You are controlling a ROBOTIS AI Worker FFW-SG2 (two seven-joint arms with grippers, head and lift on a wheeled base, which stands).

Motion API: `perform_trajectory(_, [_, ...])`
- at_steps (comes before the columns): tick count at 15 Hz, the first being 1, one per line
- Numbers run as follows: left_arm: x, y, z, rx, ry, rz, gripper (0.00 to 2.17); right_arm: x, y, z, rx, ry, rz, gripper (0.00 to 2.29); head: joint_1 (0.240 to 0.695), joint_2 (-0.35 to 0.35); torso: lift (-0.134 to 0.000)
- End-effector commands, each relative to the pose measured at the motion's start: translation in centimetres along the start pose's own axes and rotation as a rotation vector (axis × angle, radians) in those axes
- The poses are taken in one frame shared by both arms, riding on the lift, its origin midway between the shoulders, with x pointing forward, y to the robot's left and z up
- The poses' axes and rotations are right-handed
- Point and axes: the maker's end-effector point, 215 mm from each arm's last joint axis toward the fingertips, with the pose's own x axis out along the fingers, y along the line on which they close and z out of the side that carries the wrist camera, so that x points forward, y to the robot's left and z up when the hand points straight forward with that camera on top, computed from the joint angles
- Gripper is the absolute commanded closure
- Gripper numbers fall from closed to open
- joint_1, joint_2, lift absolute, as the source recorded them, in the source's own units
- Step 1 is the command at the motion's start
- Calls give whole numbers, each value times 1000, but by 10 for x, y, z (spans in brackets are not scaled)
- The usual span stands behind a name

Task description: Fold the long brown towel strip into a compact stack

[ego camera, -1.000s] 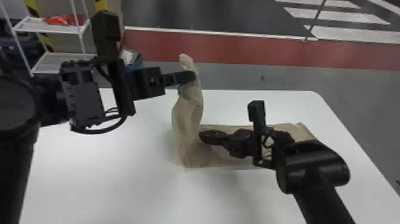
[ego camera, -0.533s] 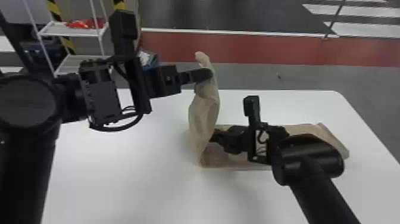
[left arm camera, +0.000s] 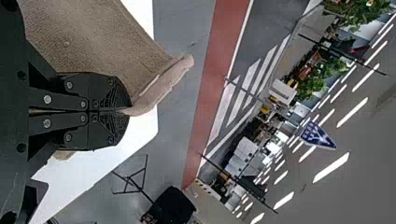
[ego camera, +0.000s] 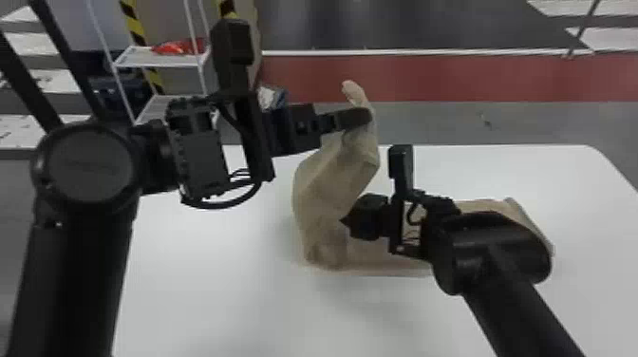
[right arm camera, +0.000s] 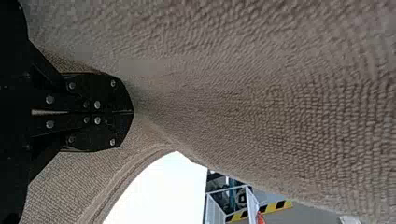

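In the head view my left gripper [ego camera: 363,116] is up above the table, shut on the raised part of the brown towel [ego camera: 332,185], whose tip stands above the fingers. From there the cloth hangs down to the table and continues flat to the right. Lower down, my right gripper [ego camera: 349,222] sits against the hanging cloth, over the flat part. The left wrist view has the left gripper [left arm camera: 128,111] closed with a towel edge [left arm camera: 163,86] pinched at its tips. In the right wrist view the right gripper [right arm camera: 132,112] has its fingers together, with towel [right arm camera: 280,102] around them.
The white table [ego camera: 199,294] extends around the towel. Behind it on the left stands a white rack [ego camera: 156,59] with red items. The right forearm [ego camera: 493,251] lies over the towel's right part.
The head view has shifted, so everything sits farther right in it. The hanging towel bulges more to the left, and the right gripper now stands closer against it.
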Motion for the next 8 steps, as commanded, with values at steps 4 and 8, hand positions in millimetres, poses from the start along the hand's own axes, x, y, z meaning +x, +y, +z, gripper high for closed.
perform_trajectory(4, [-1,6,-13,8,24,13,1750,-81,-59,-7,12,-82,-182,792,682,45,-125])
perform_trajectory(8, [15,14,-40,48,72,68,1750,-229,-142,-8,35,-136,-460,70,689,-91,-125])
